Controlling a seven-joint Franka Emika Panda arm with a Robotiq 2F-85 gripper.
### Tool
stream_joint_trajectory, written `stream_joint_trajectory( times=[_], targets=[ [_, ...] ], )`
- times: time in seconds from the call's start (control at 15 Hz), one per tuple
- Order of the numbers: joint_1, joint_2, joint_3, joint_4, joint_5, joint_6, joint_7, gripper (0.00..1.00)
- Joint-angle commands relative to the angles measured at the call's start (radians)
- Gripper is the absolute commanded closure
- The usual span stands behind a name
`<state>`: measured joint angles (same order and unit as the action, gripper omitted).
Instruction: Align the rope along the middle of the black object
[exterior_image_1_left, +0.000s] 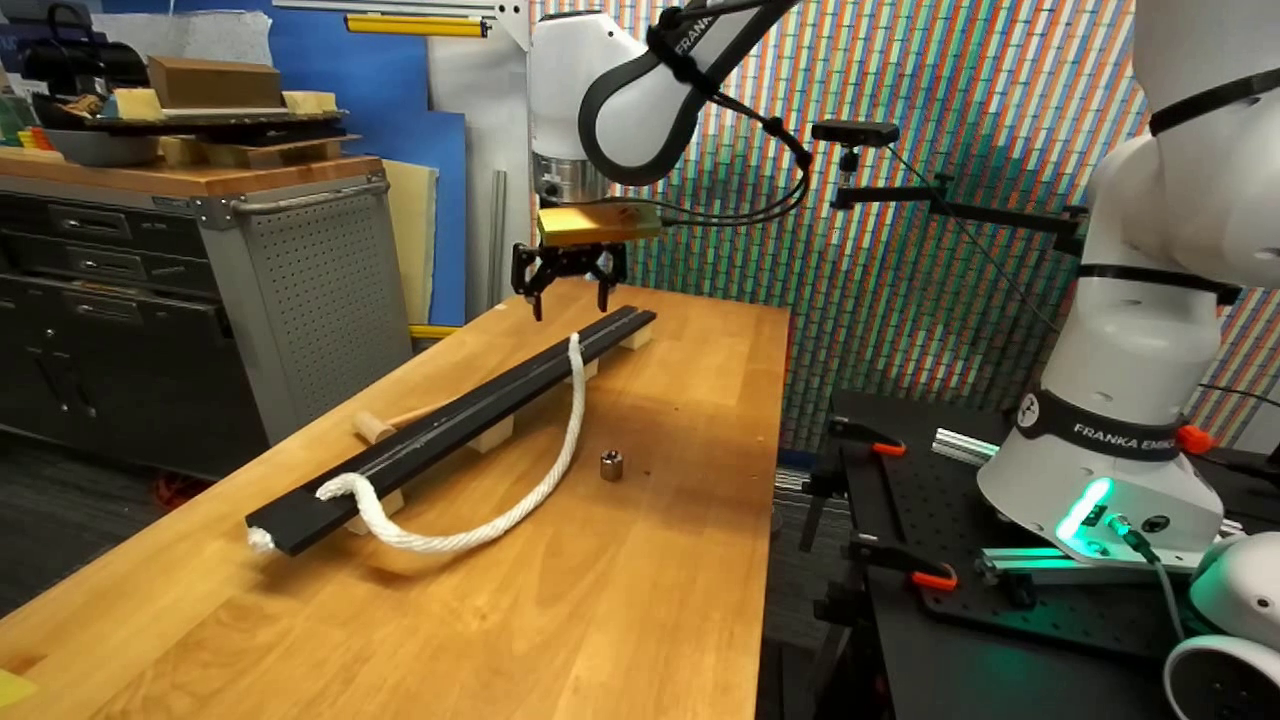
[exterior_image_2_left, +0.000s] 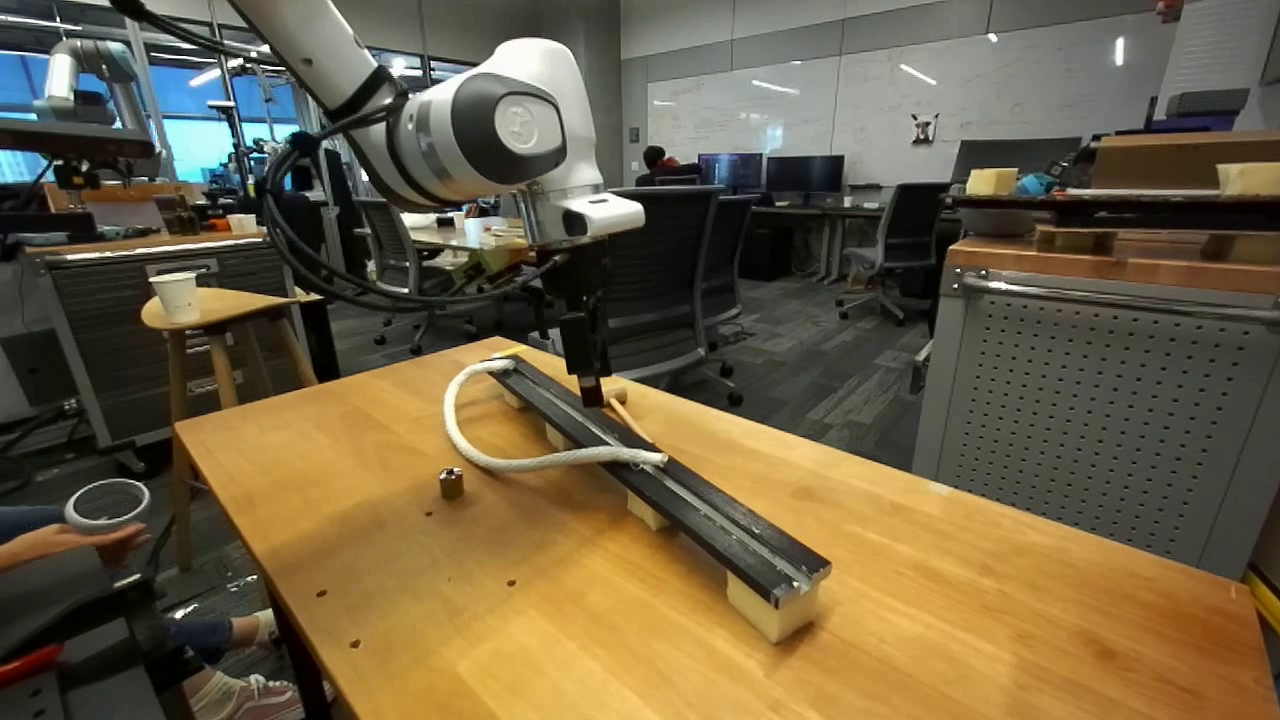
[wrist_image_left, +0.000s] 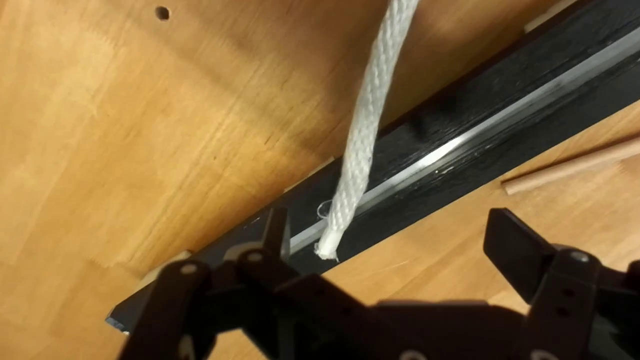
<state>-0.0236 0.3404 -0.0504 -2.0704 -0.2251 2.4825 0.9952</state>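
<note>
A coarse, woven white rope (exterior_image_1_left: 517, 512) bows toward us off a long, grooved black bar (exterior_image_1_left: 458, 418), its far tip lying crosswise on top; a square pinch there, then a gentle swing, should bring it into line. Farther off, a black two-fingered gripper (exterior_image_1_left: 570, 308) hangs spread, empty.

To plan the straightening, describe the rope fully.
The rope is white, apparently braided. Its middle bows out beside the black bar, over the tabletop. One frayed end lies slantwise across the bar's groove; near one bar tip the rope also touches the top, and a white tuft there may be its other end. The open pincer hangs apart from it.
</note>
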Motion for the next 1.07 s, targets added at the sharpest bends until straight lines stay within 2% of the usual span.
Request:
stream_joint_trajectory(
  times=[0.0,0.47,0.53,0.6,0.73,1.0],
  targets=[
    [0.036,0.079,-0.069,0.080,0.005,0.011,0.017,0.00],
    [0.044,0.170,-0.106,0.159,0.042,0.008,0.011,0.00],
    [0.046,0.182,-0.109,0.167,0.043,0.007,0.011,0.03],
    [0.047,0.190,-0.110,0.172,0.046,0.006,0.010,0.18],
    [0.049,0.202,-0.113,0.178,0.049,0.006,0.008,0.28],
    [0.048,0.211,-0.115,0.171,0.064,0.008,0.003,0.60]
  ],
)
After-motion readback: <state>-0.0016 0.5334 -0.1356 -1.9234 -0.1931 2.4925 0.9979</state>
